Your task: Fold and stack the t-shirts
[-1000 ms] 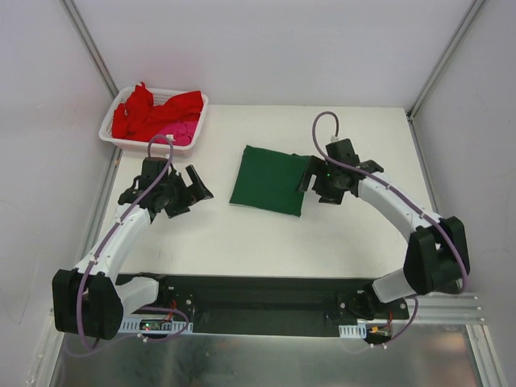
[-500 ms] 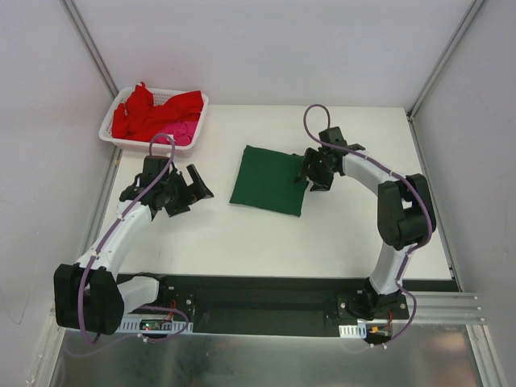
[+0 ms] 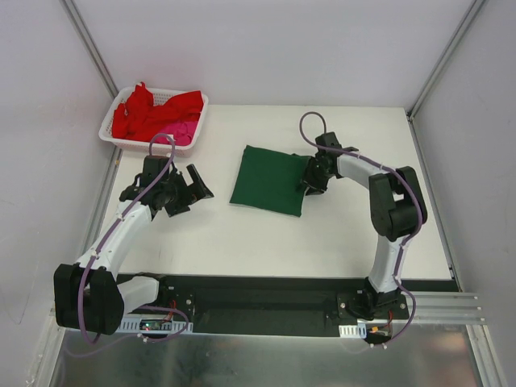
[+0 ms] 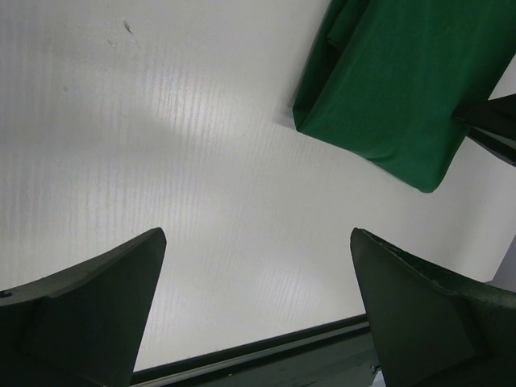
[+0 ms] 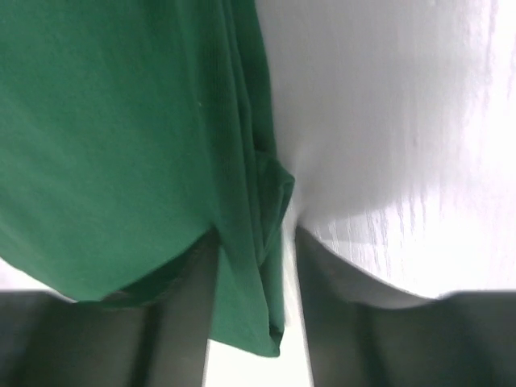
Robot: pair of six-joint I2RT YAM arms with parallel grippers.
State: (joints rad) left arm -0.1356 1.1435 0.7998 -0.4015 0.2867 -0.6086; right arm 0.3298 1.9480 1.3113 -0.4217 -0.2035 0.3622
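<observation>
While the left arm is kept where it was a second ago, the right arm is now swung in to the right edge of the green t-shirt [image 3: 270, 179], and the right gripper [image 3: 309, 181] is seen narrowed from wide to about half closed. In the right wrist view the layered edge of the green t-shirt [image 5: 121, 137] is caught between the fingers of the right gripper [image 5: 255, 234]; one finger is against the cloth, but a thin gap is left at the other. The edge is not yet clamped.

The green t-shirt is not shifted by this. It lies folded into a rough square at mid counter [image 3: 242, 242], flat, well apart from the basket [image 3: 109, 133].

The left gripper [image 3: 193, 187] is held spread wide over bare counter, left of the green t-shirt and touching nothing; the same is shown in the left wrist view [image 4: 256, 242].

A red t-shirt [image 3: 145, 113] and a pink t-shirt [image 3: 179, 131] are left bunched in the basket, unfolded.

Judged from this, a pinch on the edge is being started, probably for a last fold or a reposition. One shirt is nearly done and two are untouched, so the task is judged early.
</observation>
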